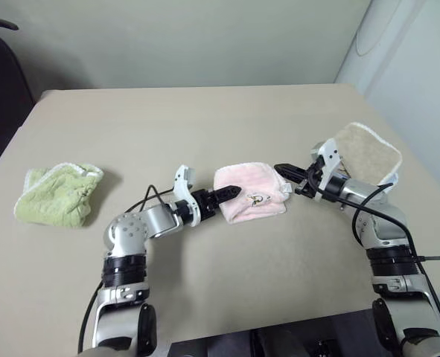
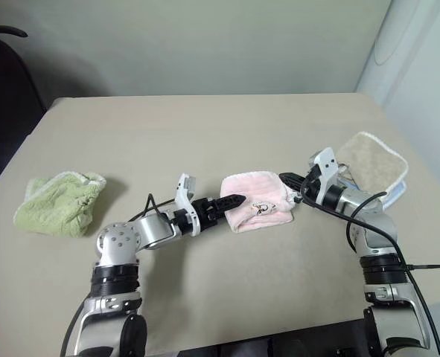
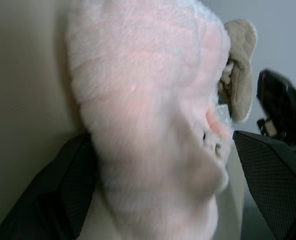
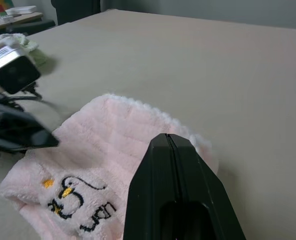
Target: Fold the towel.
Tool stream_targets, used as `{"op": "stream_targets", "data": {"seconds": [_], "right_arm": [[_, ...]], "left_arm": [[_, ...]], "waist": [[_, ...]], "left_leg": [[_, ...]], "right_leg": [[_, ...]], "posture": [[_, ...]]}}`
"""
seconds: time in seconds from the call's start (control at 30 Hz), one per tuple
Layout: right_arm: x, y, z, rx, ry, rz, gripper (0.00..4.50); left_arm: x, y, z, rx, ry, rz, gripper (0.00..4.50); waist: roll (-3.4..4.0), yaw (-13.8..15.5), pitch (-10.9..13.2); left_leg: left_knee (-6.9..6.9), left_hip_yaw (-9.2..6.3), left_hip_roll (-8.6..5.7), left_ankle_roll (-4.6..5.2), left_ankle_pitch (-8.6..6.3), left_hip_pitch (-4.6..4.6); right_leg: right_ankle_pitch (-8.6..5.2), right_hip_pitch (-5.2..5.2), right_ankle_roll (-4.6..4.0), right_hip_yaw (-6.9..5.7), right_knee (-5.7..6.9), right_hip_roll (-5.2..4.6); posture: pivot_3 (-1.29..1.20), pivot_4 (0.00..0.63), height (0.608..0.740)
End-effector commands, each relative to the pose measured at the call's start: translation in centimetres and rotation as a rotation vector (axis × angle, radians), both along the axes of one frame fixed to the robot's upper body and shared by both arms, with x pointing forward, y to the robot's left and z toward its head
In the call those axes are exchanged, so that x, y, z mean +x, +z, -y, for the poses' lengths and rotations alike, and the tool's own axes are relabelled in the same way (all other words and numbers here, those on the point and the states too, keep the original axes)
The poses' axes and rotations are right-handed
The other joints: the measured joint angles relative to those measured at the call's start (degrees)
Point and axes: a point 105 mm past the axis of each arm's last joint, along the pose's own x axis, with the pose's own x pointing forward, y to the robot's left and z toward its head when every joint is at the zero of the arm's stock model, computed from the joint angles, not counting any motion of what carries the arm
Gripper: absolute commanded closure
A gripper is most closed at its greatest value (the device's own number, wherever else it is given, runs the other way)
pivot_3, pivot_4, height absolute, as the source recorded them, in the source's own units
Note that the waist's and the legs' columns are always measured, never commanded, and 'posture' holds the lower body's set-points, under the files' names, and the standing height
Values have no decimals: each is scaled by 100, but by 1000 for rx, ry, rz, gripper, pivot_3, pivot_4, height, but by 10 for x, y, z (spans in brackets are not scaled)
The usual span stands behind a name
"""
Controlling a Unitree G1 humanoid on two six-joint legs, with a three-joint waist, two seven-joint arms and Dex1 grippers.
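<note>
The two head views look forward and down over the table [image 1: 205, 119] from above the arms, side by side, sharing nearly the same scene; the left wrist view sits very close against the pink towel [image 3: 148, 115], looking along it toward the tan towel [image 3: 240, 60]; the right wrist view looks level across the pink towel toward the green towel [image 4: 22, 42] at the far side.
</note>
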Motion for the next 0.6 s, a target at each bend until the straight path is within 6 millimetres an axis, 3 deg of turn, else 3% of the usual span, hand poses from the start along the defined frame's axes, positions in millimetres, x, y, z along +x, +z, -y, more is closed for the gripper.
{"op": "stream_targets", "data": {"seconds": [0.03, 0.17, 0.47, 0.53, 0.6], "right_arm": [[-3, 16, -1, 10, -10, 69, 4500], [-3, 19, 1, 18, -26, 78, 4500], [3, 29, 5, 51, -61, 103, 4500], [5, 31, 7, 58, -77, 114, 4500], [8, 36, 11, 72, -110, 133, 4500]], "left_arm": [[4, -1, 14, -1, -29, 2, 25], [6, 8, 17, -29, -28, 35, 1236], [7, 26, 10, -108, 31, 97, 4482], [11, 41, 1, -152, 84, 141, 4494], [18, 68, -19, -209, 181, 219, 4494]], "waist": [[0, 3, 0], [0, 6, 0], [-1, 1, 1], [-2, -9, 1], [-3, -24, 2]], "left_leg": [[0, 0, 0, 0, 0, 0], [1, -1, -2, 1, 0, 0], [-2, 3, -1, 0, 0, -2], [-2, 4, 0, 1, 0, -2], [-3, 5, 2, 1, 0, -1]], "right_leg": [[0, 0, 0, 0, 0, 1], [1, 3, 4, 1, -2, 0], [0, -2, 5, 5, -3, 1], [0, -4, 5, 6, -3, 1], [0, -6, 5, 7, -3, 4]], "posture": [[0, 150, 740], [0, 150, 740], [0, 150, 740], [0, 150, 740], [0, 150, 740]]}}
